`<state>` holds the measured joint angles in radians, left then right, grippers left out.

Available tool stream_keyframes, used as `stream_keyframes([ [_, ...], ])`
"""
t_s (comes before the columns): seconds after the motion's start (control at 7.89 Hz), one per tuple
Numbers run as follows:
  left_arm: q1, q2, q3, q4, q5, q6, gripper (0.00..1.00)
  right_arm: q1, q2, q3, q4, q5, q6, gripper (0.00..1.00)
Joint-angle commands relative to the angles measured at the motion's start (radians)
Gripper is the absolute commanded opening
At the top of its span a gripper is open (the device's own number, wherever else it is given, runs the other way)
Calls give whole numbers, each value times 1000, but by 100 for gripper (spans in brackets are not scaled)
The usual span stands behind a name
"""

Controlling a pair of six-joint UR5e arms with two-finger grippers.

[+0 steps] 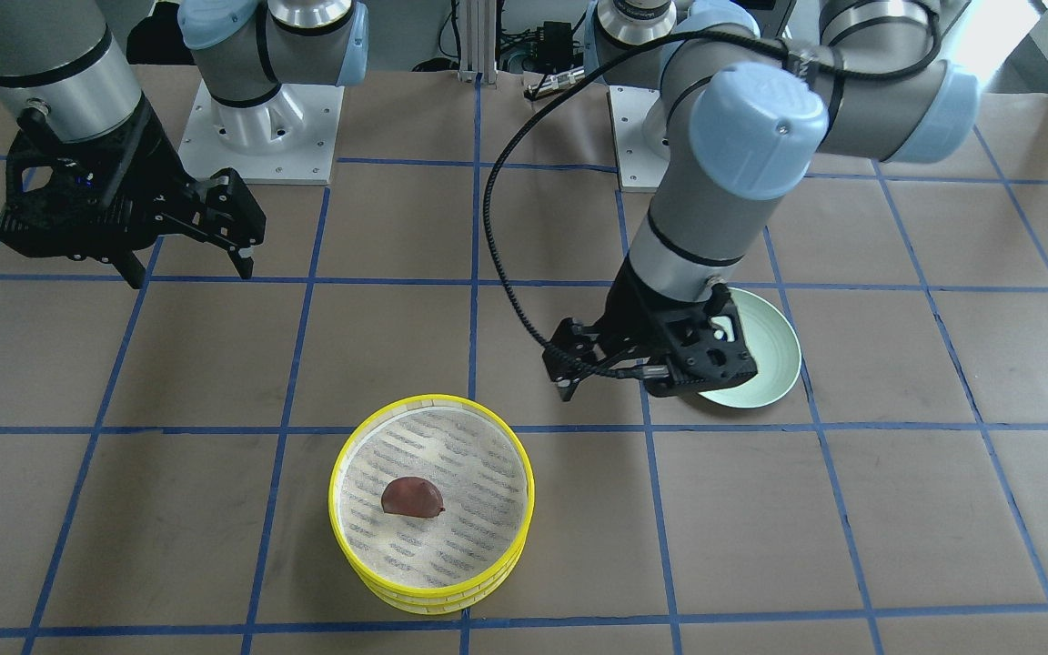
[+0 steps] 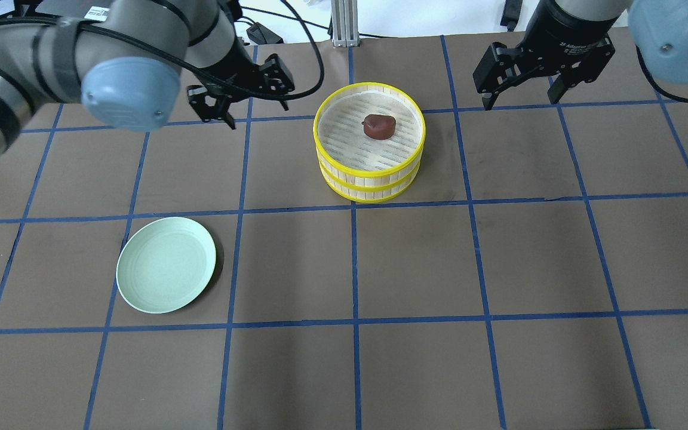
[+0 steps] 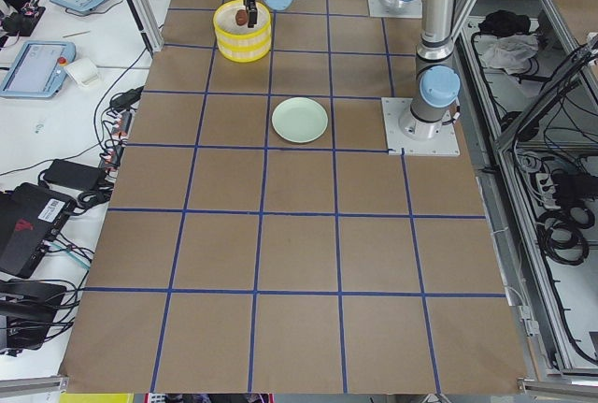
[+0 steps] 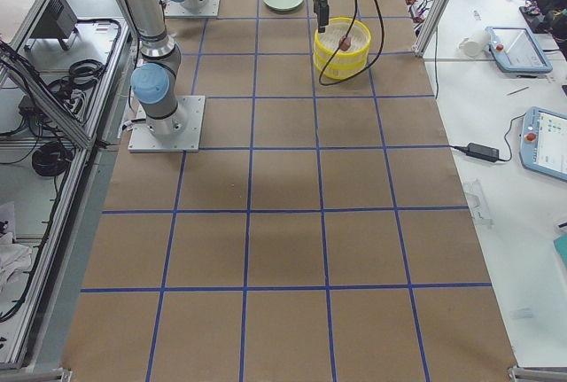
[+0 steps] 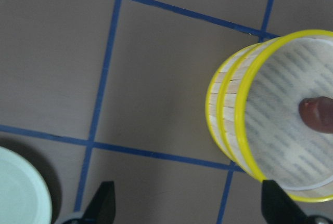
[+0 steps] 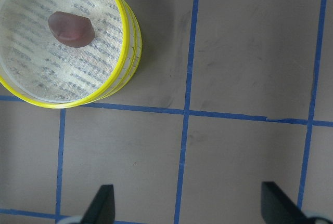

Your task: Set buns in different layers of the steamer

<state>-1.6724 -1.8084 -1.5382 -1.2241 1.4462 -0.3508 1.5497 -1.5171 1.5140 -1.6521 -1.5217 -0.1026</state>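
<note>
In the front view, the reddish-brown bun lies in the upper steamer tray, which sits stacked on the lower tray. The cream bun shows nowhere, so we judge it may lie hidden underneath, and lifting the top layer to check could tip the brown one out. The left tool hangs spread and empty in front of the mint-green plate; the right tool is likewise spread and empty. In the overhead view both tools flank the stack above the bench, where a careless inward sweep could shove the trays out of line. White lettering on the right wrist begins "2F Adaptive"; the rest is too small to read. The two side views offer nothing legible, and we read no tool state from them. The left wrist view shows spread fingertips and the stack's side. The right wrist view shows the same spread, with the bun inside the top tray. Neither carries writing.
</note>
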Motion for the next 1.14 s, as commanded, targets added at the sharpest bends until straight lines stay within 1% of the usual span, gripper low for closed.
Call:
stream_keyframes([
  [0.0, 127, 156, 1, -214, 46, 163, 100, 0, 0, 0, 0, -6, 3, 100],
  [0.13, 137, 196, 1, -228, 58, 165, 100, -2, 0, 0, 0, -3, 3, 100],
  [0.25, 134, 231, 1, -277, 147, 185, 100, -2, 0, 0, 0, 0, 6, 100],
  [0.38, 126, 253, 1, -311, 167, 188, 100, -2, 0, 0, -2, -3, 3, 100],
  [0.51, 109, 273, -17, -320, 160, 182, 100, -2, 0, 0, -2, -8, 3, 100],
  [0.63, 88, 281, -23, -359, 161, 178, 100, -2, 0, 0, -3, -2, 3, 100],
  [1.01, 43, 278, -69, -348, 169, 167, 100, -5, 0, 0, -5, -2, 1, 100],
])
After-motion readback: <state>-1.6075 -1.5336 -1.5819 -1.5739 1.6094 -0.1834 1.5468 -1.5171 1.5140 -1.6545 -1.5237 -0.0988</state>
